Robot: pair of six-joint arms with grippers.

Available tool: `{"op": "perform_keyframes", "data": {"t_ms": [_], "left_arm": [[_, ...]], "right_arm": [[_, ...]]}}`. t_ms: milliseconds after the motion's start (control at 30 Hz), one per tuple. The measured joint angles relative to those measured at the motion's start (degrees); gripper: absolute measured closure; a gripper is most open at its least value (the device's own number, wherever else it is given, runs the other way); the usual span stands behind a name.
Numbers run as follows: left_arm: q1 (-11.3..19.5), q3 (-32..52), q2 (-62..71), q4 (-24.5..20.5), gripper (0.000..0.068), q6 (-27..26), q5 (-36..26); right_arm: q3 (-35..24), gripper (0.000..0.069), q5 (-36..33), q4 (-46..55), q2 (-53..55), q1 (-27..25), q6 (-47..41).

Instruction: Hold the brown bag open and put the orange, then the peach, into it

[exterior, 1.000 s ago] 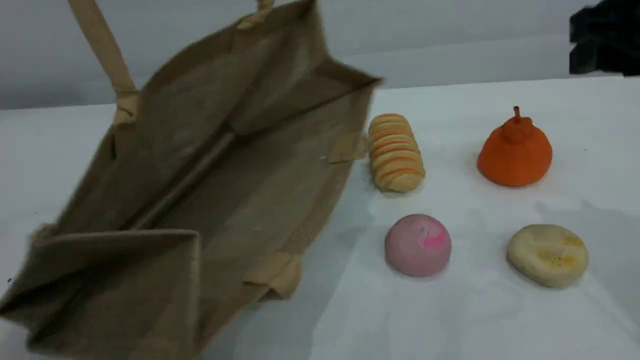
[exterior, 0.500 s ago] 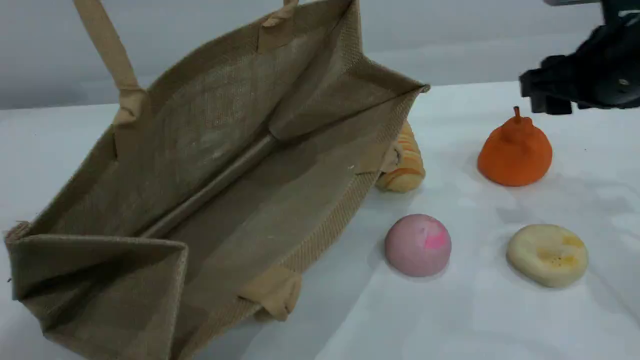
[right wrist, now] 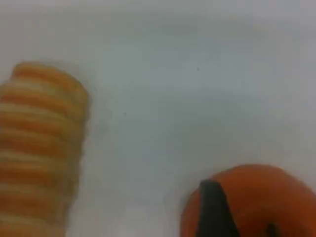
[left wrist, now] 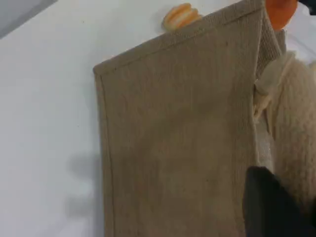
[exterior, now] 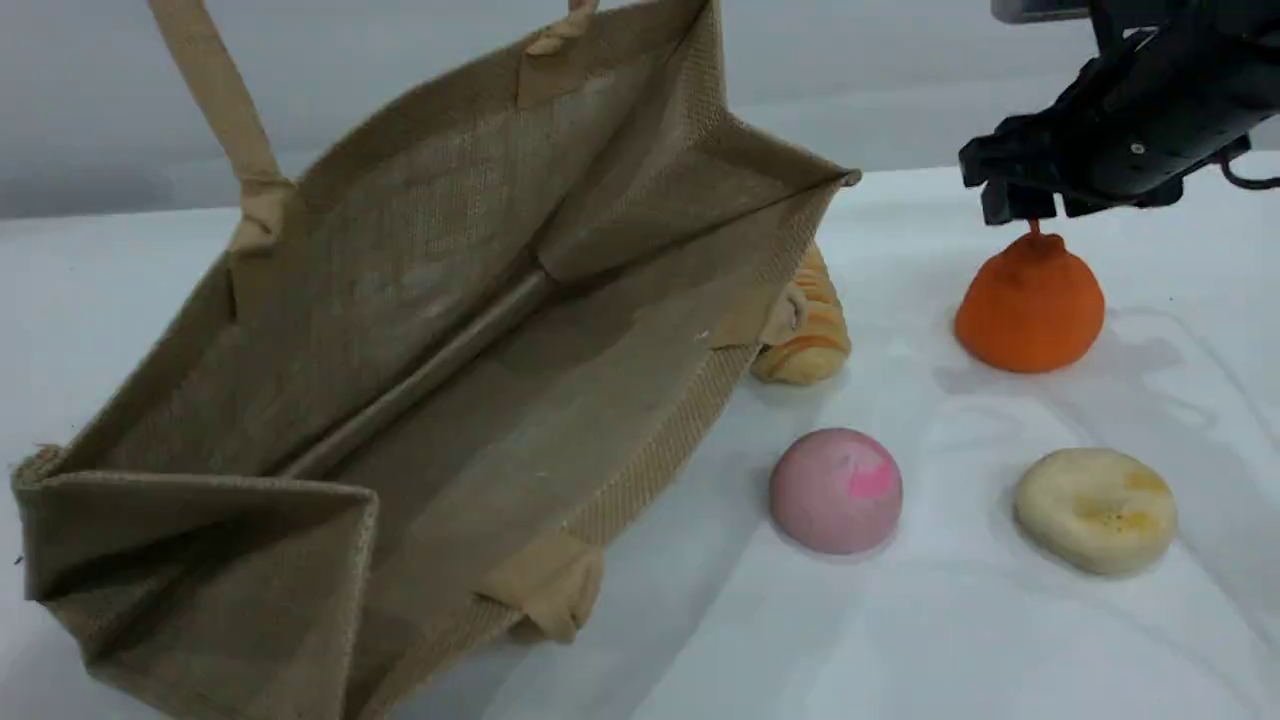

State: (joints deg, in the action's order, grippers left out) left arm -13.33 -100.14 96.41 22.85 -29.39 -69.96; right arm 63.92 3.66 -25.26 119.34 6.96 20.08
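Observation:
The brown bag (exterior: 450,330) lies tilted on the left of the table with its mouth gaping toward the camera. One beige handle (exterior: 215,100) runs taut up out of the scene view. In the left wrist view my left gripper (left wrist: 269,207) is shut on the beige strap (left wrist: 296,138) beside the bag's outer wall (left wrist: 173,138). The orange (exterior: 1030,310) stands at the back right. My right gripper (exterior: 1020,205) hovers open just above its stem, and its fingertip (right wrist: 212,207) shows in front of the orange (right wrist: 266,197). The peach (exterior: 835,490) rests just right of the bag.
A striped bread roll (exterior: 810,335) lies partly hidden behind the bag's right corner and also shows as the bread roll (right wrist: 39,148) in the right wrist view. A pale yellow disc (exterior: 1095,510) sits at the front right, next to the peach.
The bag's far side swung right and its mouth spread wider, covering part of the bread roll. My right arm came in from the upper right to just above the orange.

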Motion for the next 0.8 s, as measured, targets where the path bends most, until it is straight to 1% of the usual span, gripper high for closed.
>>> {"op": "perform_keyframes", "data": {"t_ms": [167,300,400,467,533,600,667,800], "left_arm": [[0.00,0.00,0.00,-0.05,0.0610,1.40,0.00],[0.00,0.00,0.00,-0.05,0.0610,1.47,0.00],[0.00,0.00,0.00,-0.05,0.0610,1.60,0.00],[0.00,0.00,0.00,-0.05,0.0610,1.66,0.00],[0.00,0.00,0.00,-0.05,0.0610,1.66,0.00],[0.00,0.00,0.00,-0.05,0.0610,1.66,0.00],[0.00,0.00,0.00,0.00,0.0610,1.66,0.00],[0.00,0.00,0.06,0.04,0.0610,1.66,0.00]], "right_arm": [[-0.01,0.0307,1.49,-0.05,3.81,-0.07,0.00],[-0.01,0.0307,3.33,-0.17,6.84,-0.07,0.00],[-0.01,0.0331,3.71,-0.24,7.63,-0.07,0.00],[-0.01,0.0393,3.51,-0.24,7.63,-0.07,0.00],[-0.01,0.0488,3.21,-0.24,7.63,-0.07,0.00],[-0.01,0.0604,2.96,-0.24,7.57,-0.07,-0.07],[-0.01,0.0645,1.49,-0.24,7.14,-0.07,-0.07],[-0.12,0.0654,-4.61,-0.08,4.27,-0.17,1.98]]}}
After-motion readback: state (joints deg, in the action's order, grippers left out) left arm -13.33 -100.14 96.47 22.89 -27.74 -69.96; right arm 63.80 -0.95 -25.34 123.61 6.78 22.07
